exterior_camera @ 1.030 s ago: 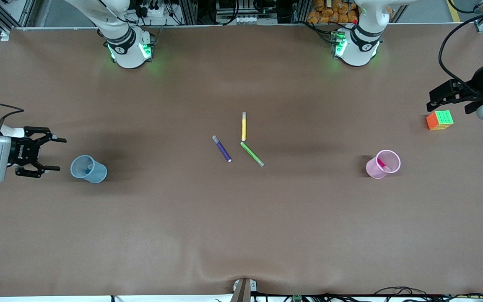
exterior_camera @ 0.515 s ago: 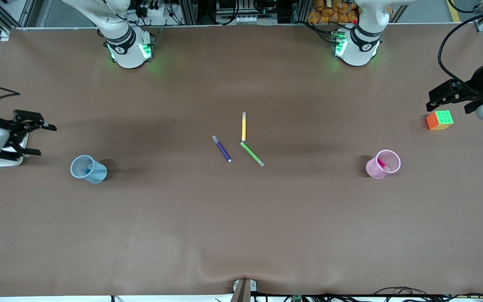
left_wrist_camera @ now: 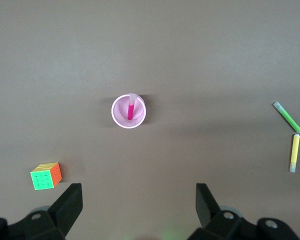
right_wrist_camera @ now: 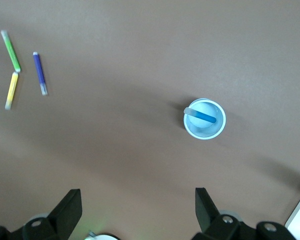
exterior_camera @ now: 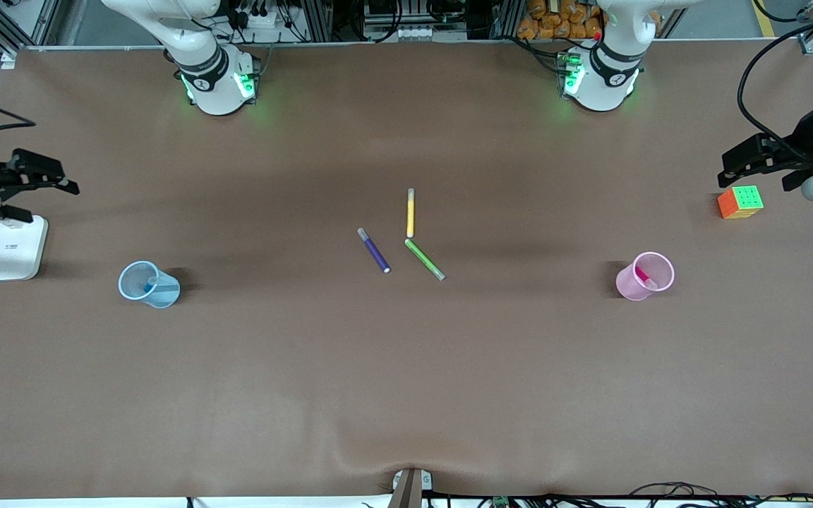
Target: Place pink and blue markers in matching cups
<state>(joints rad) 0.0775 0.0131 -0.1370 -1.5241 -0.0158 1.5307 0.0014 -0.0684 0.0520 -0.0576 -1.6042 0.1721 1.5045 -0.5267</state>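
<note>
The light blue cup (exterior_camera: 149, 284) stands toward the right arm's end of the table with the blue marker (exterior_camera: 150, 284) leaning inside it; both show in the right wrist view, the cup (right_wrist_camera: 213, 129) and the marker (right_wrist_camera: 200, 115). The pale pink cup (exterior_camera: 645, 276) stands toward the left arm's end and holds the pink marker (exterior_camera: 643, 276); the left wrist view shows the cup (left_wrist_camera: 116, 111) and the marker (left_wrist_camera: 131, 107). My right gripper (exterior_camera: 46, 200) is open and empty, up over the table's end by a white device. My left gripper (exterior_camera: 752, 182) is open and empty, up over the table by the cube.
A purple pen (exterior_camera: 373, 250), a yellow pen (exterior_camera: 411, 213) and a green pen (exterior_camera: 425, 259) lie together mid-table. A colour cube (exterior_camera: 739, 202) sits at the left arm's end. A white flat device (exterior_camera: 16, 247) lies at the right arm's end, beside the blue cup.
My right gripper has risen and drawn away from the blue cup toward the bases' side, uncovering the white device. The left arm has not moved.
</note>
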